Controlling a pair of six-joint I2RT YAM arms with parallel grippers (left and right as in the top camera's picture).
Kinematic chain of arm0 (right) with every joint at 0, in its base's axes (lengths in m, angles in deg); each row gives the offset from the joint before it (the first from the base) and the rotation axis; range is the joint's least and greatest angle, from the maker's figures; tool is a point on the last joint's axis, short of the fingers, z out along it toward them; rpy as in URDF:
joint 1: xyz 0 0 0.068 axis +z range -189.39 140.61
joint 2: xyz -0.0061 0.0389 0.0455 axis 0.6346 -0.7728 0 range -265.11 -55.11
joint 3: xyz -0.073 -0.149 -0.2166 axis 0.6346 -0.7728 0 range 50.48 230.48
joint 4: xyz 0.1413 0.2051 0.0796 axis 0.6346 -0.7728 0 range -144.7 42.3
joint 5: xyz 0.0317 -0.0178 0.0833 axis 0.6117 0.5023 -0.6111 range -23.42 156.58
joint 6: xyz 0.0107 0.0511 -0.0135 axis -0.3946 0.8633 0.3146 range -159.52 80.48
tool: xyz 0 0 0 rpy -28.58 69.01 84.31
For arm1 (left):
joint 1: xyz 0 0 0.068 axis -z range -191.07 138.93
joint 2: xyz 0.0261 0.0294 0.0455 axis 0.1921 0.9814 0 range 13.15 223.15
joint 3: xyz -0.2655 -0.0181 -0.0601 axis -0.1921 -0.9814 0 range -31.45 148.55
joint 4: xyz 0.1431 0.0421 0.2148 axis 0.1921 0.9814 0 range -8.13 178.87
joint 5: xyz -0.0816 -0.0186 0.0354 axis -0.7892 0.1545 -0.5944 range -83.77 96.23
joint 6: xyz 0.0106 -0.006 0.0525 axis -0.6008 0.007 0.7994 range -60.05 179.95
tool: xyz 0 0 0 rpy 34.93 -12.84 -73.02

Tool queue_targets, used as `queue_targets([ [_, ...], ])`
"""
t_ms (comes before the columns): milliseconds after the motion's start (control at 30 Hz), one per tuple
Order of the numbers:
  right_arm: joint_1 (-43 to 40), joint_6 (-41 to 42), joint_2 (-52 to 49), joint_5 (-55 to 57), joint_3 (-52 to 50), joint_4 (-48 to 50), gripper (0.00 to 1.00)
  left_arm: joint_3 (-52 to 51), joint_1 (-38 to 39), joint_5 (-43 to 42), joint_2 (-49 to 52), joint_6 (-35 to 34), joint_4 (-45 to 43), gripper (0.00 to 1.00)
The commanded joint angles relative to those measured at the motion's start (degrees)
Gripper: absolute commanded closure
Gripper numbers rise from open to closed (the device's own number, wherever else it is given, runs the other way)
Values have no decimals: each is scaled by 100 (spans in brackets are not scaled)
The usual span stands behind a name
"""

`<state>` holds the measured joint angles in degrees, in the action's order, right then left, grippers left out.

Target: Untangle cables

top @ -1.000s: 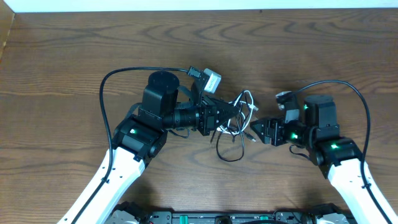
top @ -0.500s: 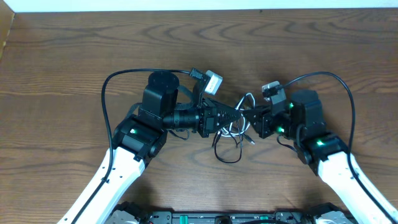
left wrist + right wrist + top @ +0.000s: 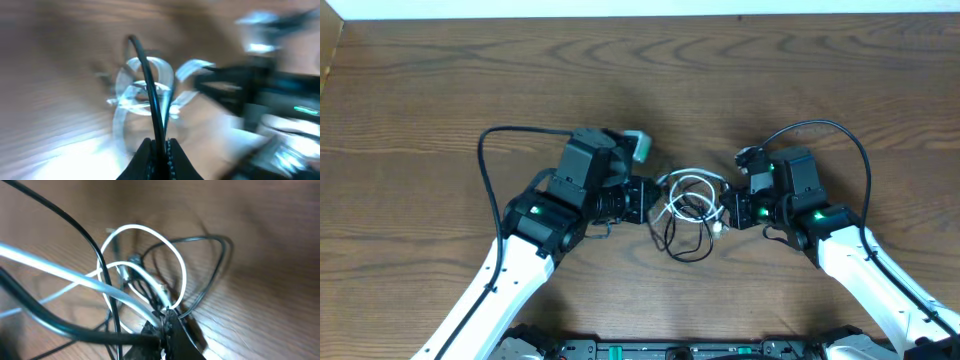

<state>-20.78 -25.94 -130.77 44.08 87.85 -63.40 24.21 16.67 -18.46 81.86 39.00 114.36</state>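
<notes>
I read the brown wooden table top [image 3: 420, 100] as a smooth, satin-finished surface with a pronounced dark grain and soft reflections. The thin white plastic-sheathed cable [image 3: 137, 226] looks smooth and glossy, while the thin black cable [image 3: 153, 95] has a smooth, rubbery-looking sheath with a faint sheen along its length. On the arms I see the white arm shells [image 3: 510, 275] as glossy moulded plastic and the black joint housings [image 3: 585, 165] as matt plastic.
</notes>
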Motion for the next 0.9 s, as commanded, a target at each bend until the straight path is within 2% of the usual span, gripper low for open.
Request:
queue_targets([
  [0,24,7,0,608,24,-92,99,-2,-39,1985,33,72,330,93],
  [300,17,138,0,1104,24,-101,99,-2,-297,2092,33,24,437,92],
  [533,20,262,0,1412,24,-96,99,-2,-903,2085,31,-61,463,92],
  [667,17,680,0,1858,24,-192,99,-2,-1261,2055,31,-81,501,92],
  [833,20,721,0,1832,24,-188,98,-2,-1539,1482,28,-79,466,92],
  [867,20,721,0,1720,24,-177,93,-2,-1554,1220,31,-79,444,92],
])
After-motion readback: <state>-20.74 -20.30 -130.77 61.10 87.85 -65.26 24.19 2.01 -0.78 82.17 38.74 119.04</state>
